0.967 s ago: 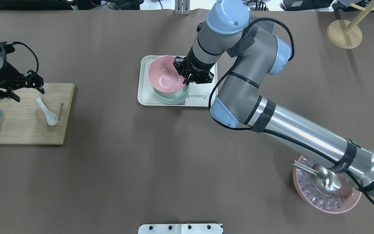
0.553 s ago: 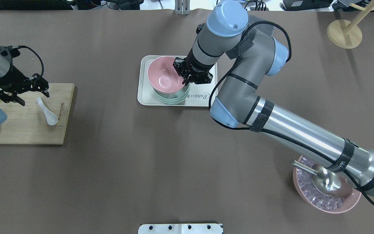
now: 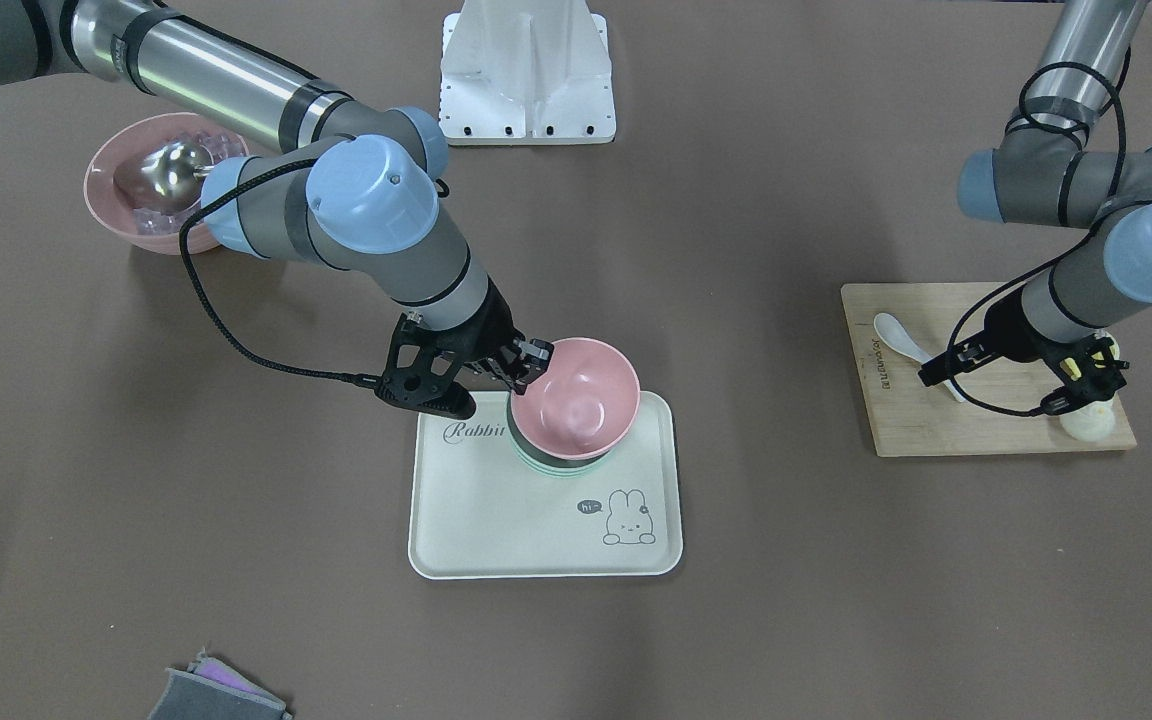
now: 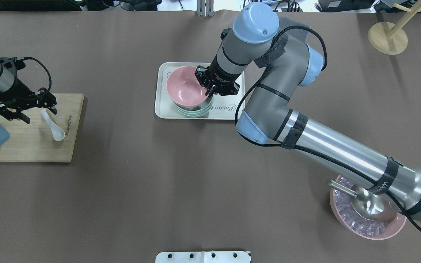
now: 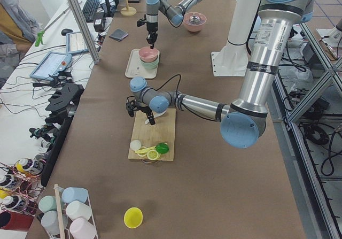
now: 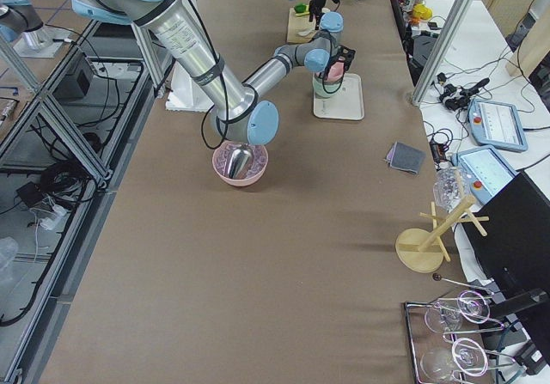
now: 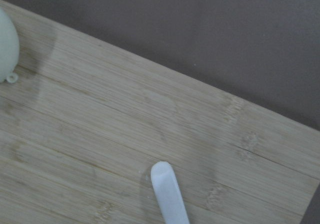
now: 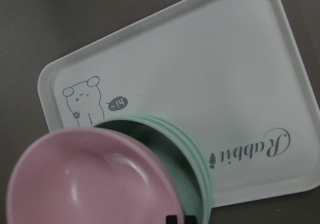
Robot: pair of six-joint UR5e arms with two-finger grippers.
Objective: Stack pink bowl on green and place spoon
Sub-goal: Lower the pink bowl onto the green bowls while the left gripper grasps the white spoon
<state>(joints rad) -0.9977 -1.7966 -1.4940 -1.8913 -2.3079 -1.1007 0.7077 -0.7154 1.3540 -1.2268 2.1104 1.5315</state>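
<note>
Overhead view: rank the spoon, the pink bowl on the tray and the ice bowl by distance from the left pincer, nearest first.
From the left pincer:
1. spoon, just beside it on the board, far left.
2. pink bowl, mid-table, on the green bowls.
3. ice bowl, far right, near edge.

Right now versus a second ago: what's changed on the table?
The right gripper, still shut on the pink bowl at its rim, has lowered it onto the green bowls; I cannot tell whether it is fully seated. The left gripper, open, has shifted closer to the handle of the white spoon. The spoon, cutting board and tray have not moved.
</note>
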